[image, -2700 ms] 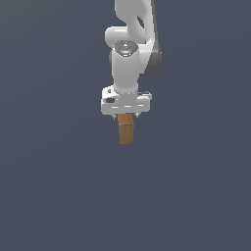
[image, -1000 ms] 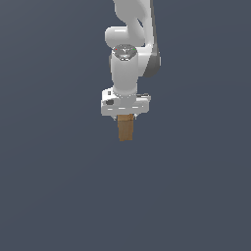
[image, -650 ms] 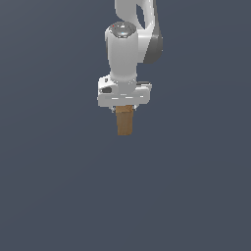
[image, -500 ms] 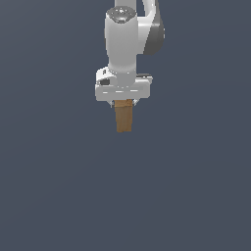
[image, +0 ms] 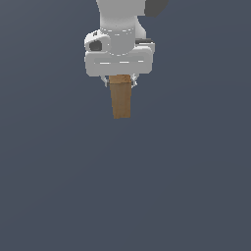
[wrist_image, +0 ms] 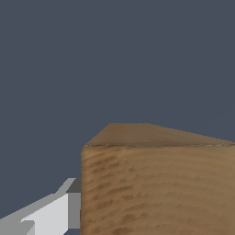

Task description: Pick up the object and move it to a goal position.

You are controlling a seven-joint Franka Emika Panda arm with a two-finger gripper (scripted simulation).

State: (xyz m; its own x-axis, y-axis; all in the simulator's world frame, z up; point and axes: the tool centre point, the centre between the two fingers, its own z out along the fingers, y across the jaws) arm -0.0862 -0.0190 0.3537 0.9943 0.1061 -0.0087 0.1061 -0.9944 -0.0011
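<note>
While hanging in the upper middle of the exterior view, grips the object from above. White gripper: broad housing across the top, fingers almost wholly hidden behind block and housing, only small grey bits peeking out at either side of the block's top edge. Jaws closed on the object, its upper end tucked up under the housing. Orange-brown block, taller than wide, narrower than the white housing above it, wood-like grain, matte. Hangs nearly upright, lower end leaning slightly toward the exterior view's right. Clear of any surface: nothing but flat slate-grey backdrop below and all around, no table edge or floor line to be made out. White arm rising straight up out of the housing and cut off by the picture's upper edge, with a dark patch at the upper corner toward the exterior view's right.

Seen from the wrist: the object fills much of the picture, very close to the lens, curved grain bands across the big near face, a smaller, darker face slanting away beyond it. One white-and-grey finger pressed against the side of the block, touching it; the opposite finger out of the picture. Same plain grey beyond.
</note>
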